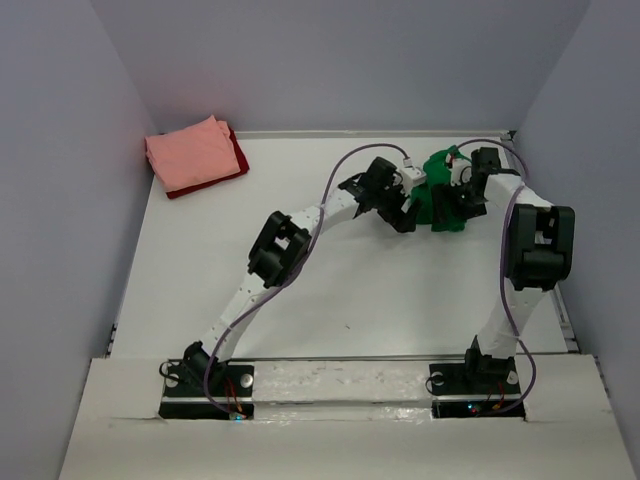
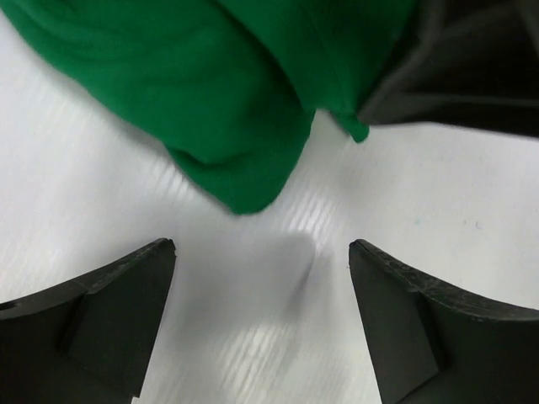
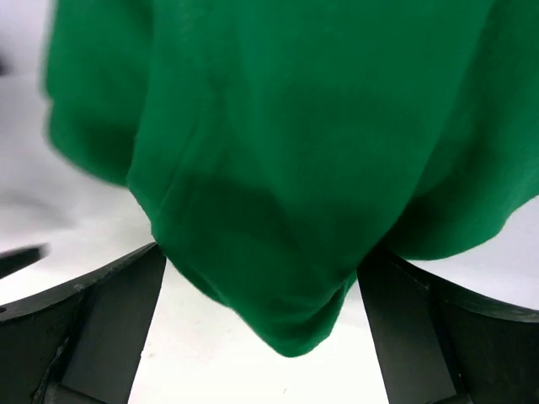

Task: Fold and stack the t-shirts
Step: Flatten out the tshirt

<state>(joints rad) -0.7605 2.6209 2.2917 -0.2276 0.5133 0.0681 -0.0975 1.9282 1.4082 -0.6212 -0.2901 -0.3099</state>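
**lurker:** how far along are you with the shirts?

**me:** Working out from my side: both arms reach across the table (image 1: 300,290) toward the far right. The left gripper (image 2: 261,248) has its jaws wide with nothing in them, only bare table between. The green tee (image 2: 236,101) is bunched up just past its tips. The right gripper (image 3: 263,254) is spread wide too, with a lump of green cloth sitting between its fingers, not pinched.

**lurker:** so green isn't folded?

**me:** Nope, it looks like a crumpled heap to me. In the far left corner the pink tee (image 1: 190,152) lies folded on top of the dark red tee (image 1: 240,160), so I'd say two of three are done. What's left: fold green, carry it over and stack it on top.
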